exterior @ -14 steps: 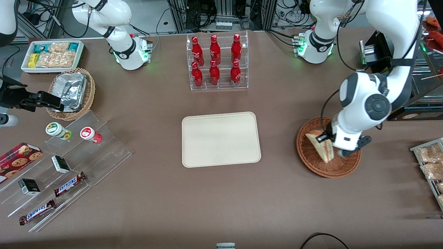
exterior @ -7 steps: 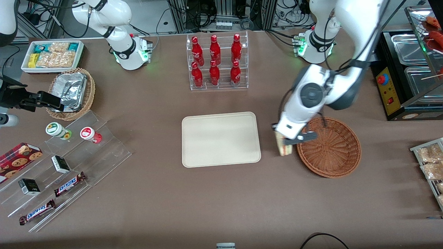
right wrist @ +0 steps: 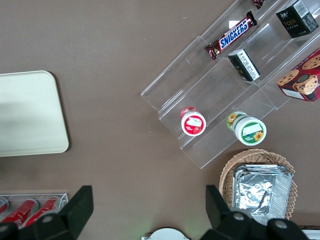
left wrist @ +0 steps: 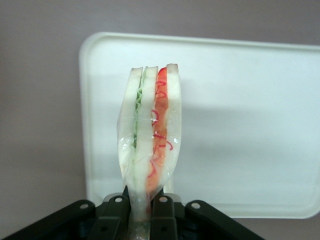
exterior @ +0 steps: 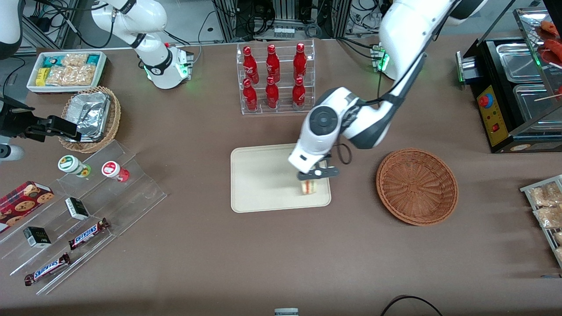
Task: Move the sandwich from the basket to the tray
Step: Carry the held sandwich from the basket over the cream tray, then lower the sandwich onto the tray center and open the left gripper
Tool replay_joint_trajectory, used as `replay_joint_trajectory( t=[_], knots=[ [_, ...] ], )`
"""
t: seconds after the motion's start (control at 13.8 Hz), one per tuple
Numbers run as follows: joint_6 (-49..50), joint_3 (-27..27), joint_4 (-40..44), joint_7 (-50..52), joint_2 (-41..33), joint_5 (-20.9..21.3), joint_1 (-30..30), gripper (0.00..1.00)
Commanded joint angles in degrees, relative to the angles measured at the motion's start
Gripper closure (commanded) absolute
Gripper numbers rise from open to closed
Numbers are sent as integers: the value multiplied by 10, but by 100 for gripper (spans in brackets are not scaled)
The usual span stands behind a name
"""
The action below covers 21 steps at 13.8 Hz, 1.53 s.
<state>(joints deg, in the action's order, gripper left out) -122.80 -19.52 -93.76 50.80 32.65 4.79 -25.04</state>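
Observation:
My left gripper is shut on the sandwich, a pale wrapped wedge with red and green filling. It hangs over the cream-beige tray, at the tray's end nearest the basket. In the left wrist view the sandwich stands edge-on between the black fingers, above the tray. Whether it touches the tray I cannot tell. The reddish-brown wicker basket sits empty on the table toward the working arm's end. The tray's corner also shows in the right wrist view.
A clear rack of red bottles stands farther from the front camera than the tray. A clear stepped stand with jars and snack bars, a tan basket of foil packs and a white bin of snacks lie toward the parked arm's end.
My gripper has carried the sandwich up out of the basket, past its rim, and sideways to a spot over the tray. The basket is now empty.

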Motion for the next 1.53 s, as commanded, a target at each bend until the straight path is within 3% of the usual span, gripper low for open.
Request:
replay_joint_trajectory(
  t=[0.0, 0.65, 0.73, 0.8, 0.87, 1.16, 1.45],
  knots=[
    [23, 9, 73, 36, 61, 23, -44, 100],
    [19, 9, 99, 103, 102, 57, -67, 100],
    [18, 9, 100, 114, 104, 59, -66, 91],
    [18, 9, 100, 119, 104, 60, -66, 42],
    [18, 9, 100, 116, 104, 60, -66, 0],
    [29, 9, 123, 113, 93, 60, -63, 0],
    [101, 9, 153, 96, 51, 59, -47, 0]
  ],
)
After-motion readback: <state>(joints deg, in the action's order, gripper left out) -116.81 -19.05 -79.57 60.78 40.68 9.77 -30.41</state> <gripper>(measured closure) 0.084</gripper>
